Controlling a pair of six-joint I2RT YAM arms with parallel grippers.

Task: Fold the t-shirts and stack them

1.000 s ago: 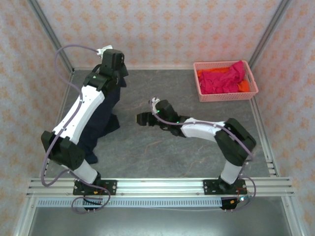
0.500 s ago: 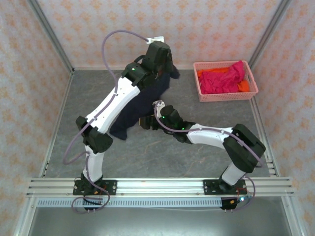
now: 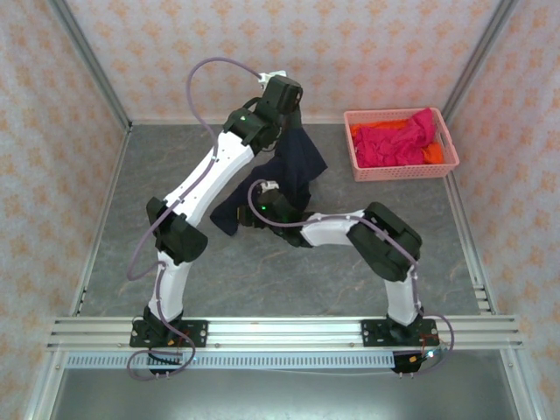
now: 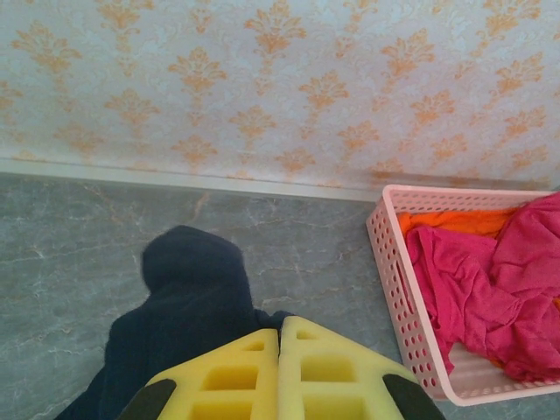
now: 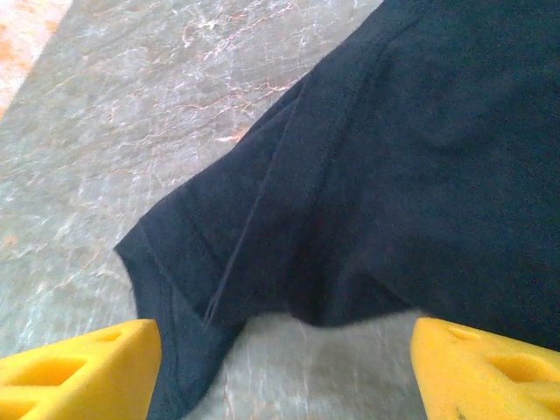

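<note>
The left gripper (image 4: 280, 354), clamped on the navy t-shirt (image 3: 296, 166), holds it up over the desk (image 3: 350, 289) while the right gripper (image 5: 284, 350) stands spread wide by its sleeve.

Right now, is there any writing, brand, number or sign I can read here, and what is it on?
None can be read.
The navy t-shirt is plain, the pink basket bears no label, the wallpaper carries just an orange flower pattern.
A white tab on the left arm's wrist is too small to read.
</note>
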